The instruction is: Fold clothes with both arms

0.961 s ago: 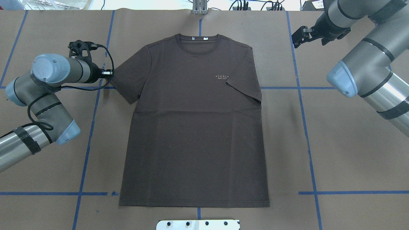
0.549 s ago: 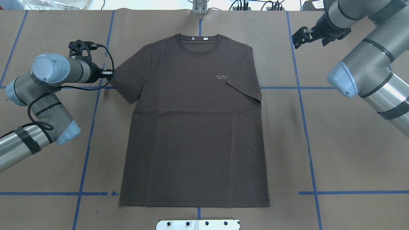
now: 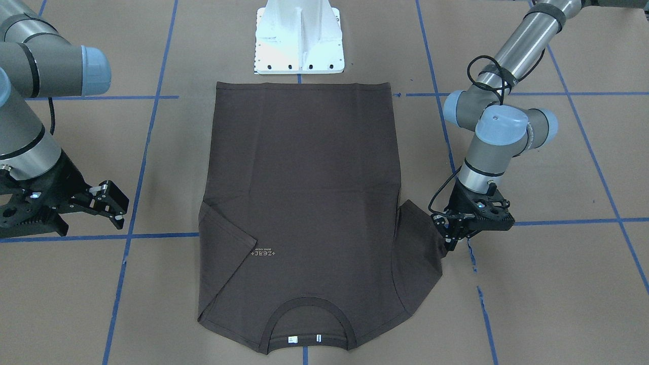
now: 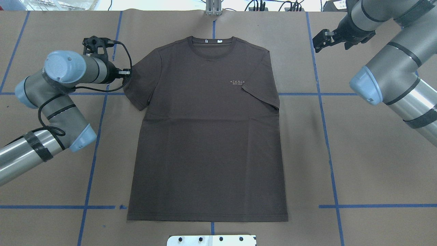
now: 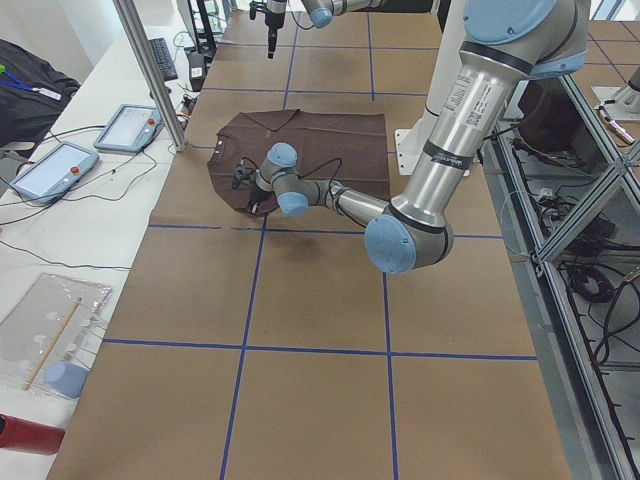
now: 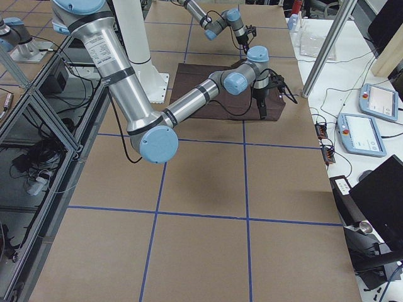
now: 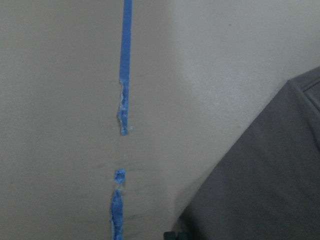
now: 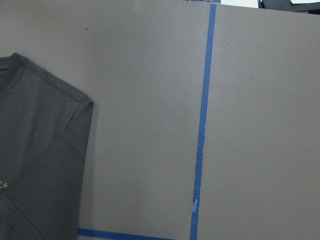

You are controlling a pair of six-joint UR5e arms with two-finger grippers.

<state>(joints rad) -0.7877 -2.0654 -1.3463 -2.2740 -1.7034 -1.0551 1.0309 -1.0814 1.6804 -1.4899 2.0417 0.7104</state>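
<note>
T-shirt [image 4: 205,143]: right sleeve [image 4: 263,97] already in; left pincer [image 3: 449,243] clamps the nine-o'clock sleeve [image 4: 136,85]; right pincer [image 3: 115,203] gapes; body folds remain.

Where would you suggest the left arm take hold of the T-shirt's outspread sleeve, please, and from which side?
Pinch the sleeve at its cuff hem, coming in low from the robot's left. It is lifted off the table at the cuff, jutting out past the T-shirt's body, so the hem is its outer edge, and the left gripper already holds it.
</note>
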